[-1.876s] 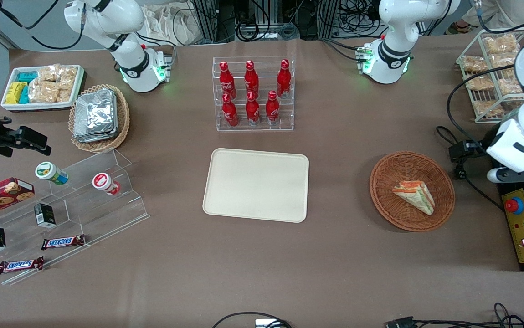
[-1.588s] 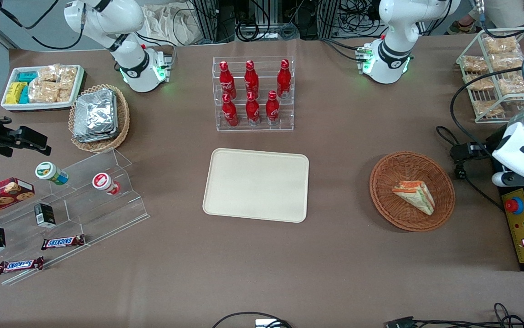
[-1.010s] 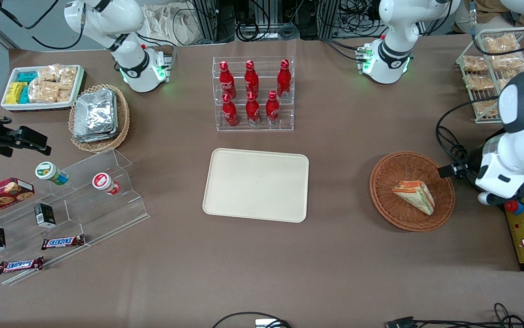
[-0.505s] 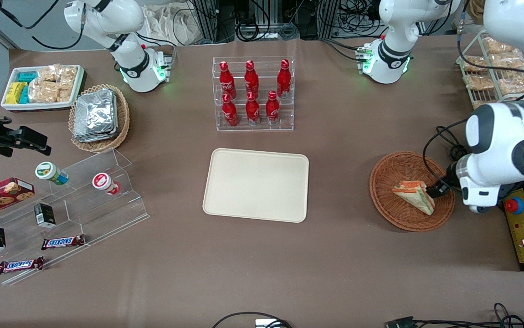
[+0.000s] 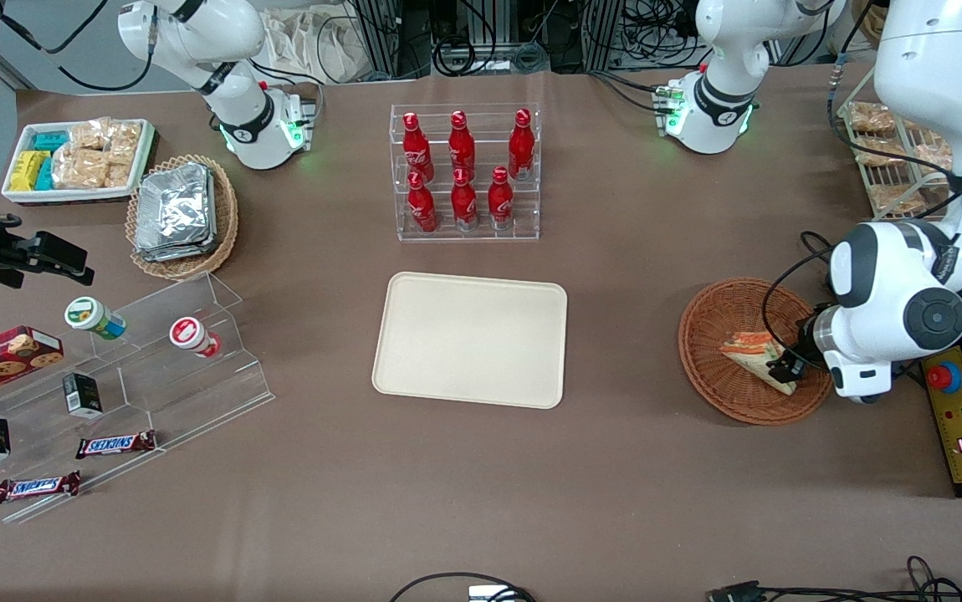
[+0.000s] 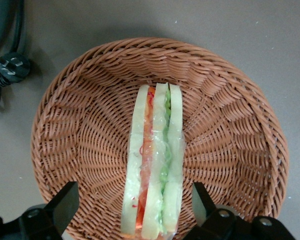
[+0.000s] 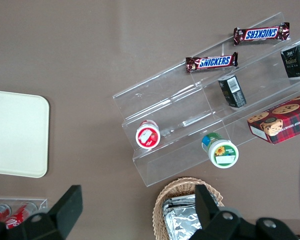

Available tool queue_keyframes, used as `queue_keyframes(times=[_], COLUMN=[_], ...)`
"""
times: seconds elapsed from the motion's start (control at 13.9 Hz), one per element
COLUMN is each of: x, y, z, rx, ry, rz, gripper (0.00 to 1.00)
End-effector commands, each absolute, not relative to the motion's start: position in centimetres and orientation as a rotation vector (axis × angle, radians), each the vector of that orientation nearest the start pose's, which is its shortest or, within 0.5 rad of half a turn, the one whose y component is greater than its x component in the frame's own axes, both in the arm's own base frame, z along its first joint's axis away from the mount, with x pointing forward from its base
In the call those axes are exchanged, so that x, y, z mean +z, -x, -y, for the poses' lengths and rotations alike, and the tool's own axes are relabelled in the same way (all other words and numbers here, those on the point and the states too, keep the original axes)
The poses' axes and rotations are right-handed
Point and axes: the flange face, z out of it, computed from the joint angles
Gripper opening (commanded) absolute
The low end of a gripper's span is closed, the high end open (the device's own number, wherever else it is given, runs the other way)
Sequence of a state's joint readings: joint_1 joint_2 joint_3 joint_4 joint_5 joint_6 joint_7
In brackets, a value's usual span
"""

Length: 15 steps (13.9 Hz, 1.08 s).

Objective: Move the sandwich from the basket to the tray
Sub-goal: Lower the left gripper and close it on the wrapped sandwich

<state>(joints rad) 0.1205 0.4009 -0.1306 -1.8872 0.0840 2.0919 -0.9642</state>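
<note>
While gripper (image 6: 132, 210) straddles, sandwich (image 6: 154, 160) lies lengthwise

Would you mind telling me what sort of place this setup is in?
Probably a robotics lab staged as a snack shop: cola bottles in a rack, Snickers bars, and the open gripper over the sandwich.

Reddish-brown weave, pale bread
The basket (image 6: 80, 115) is showing reddish-brown wicker; the sandwich (image 6: 155, 165) is showing pale bread with orange-red and green stripes.
</note>
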Motion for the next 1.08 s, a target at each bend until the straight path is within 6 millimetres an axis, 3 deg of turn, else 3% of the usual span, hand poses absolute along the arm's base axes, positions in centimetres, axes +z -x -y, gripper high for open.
queue_keyframes(times=[0.0,0.36,0.43,0.51,0.58,0.65,0.72,0.79,1.01], x=[28.0,24.6,24.5,24.6,24.7,25.0,25.8,27.0,33.7], y=[-61.3,-60.9,-60.9,-61.0,-61.1,-61.3,-61.7,-62.1,-62.8], z=[0.2,0.7,0.7,0.7,0.5,0.4,0.6,0.5,0.6], rx=[0.239,0.311,0.313,0.311,0.305,0.290,0.265,0.242,0.160], ry=[2.706,2.664,2.662,2.659,2.652,2.652,2.664,2.680,2.748], rz=[1.377,1.404,1.406,1.408,1.420,1.414,1.411,1.400,1.310], gripper=[1.00,1.00,0.94,0.73,0.44,0.09,0.00,0.00,0.00])
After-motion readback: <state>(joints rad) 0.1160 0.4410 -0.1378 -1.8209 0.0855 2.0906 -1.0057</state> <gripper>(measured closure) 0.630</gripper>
